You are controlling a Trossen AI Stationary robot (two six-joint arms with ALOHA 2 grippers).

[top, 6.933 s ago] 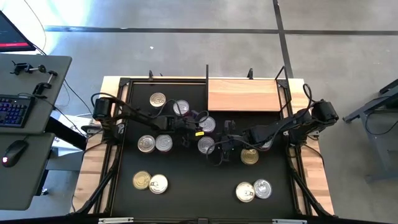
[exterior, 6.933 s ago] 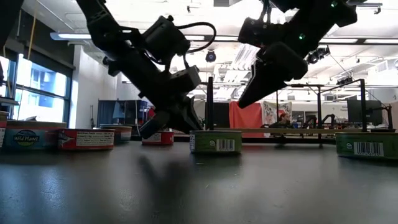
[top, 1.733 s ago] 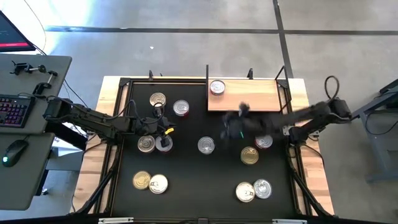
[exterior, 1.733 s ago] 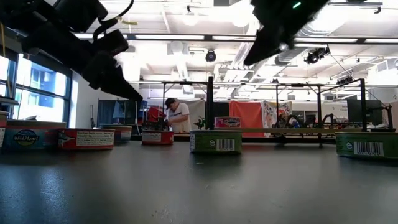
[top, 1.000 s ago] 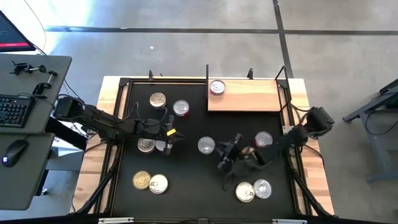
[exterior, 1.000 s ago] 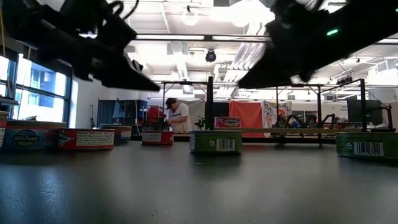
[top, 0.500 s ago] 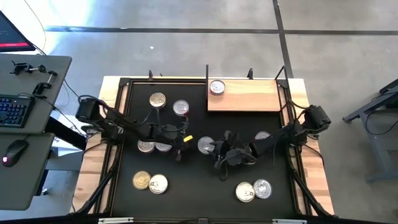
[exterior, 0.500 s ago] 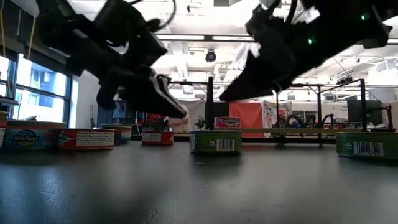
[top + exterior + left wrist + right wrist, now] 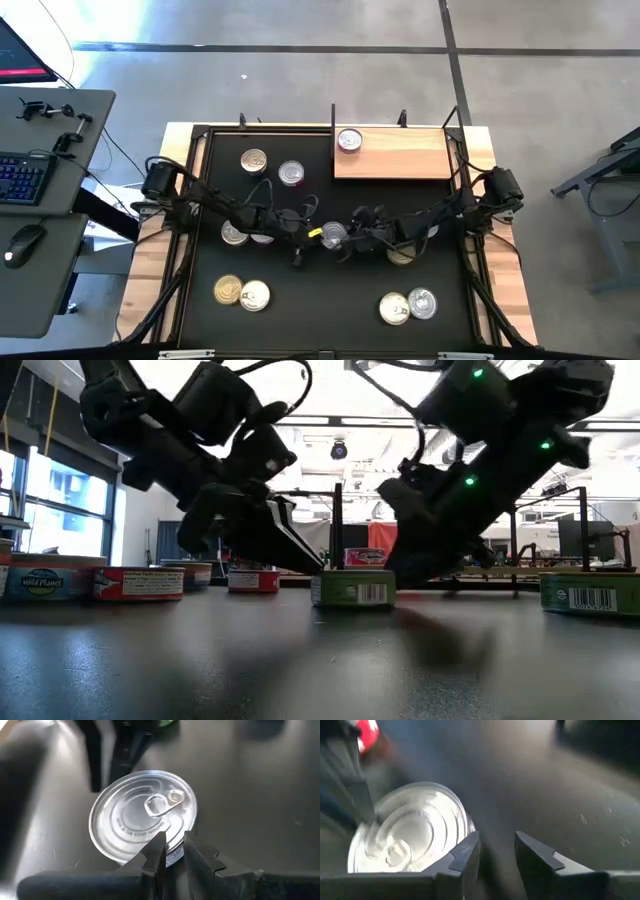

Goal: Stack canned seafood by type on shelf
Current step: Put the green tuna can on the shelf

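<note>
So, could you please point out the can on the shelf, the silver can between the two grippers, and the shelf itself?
can on the shelf (image 9: 349, 140), high view, middle of its lid
silver can between the grippers (image 9: 143, 814), left wrist view, lid beside the pull tab
shelf (image 9: 400, 155), high view, bare wood board

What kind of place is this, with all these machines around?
Most likely a robotics lab or workshop. The low view shows a big open hall with ceiling strip lights and more work rigs behind. Beside the table stands a desk with a keyboard and mouse.

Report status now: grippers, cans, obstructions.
Left gripper nearly shut, right gripper slightly open, both at the centre silver can. One can on the shelf. Grippers crowd each other.
</note>
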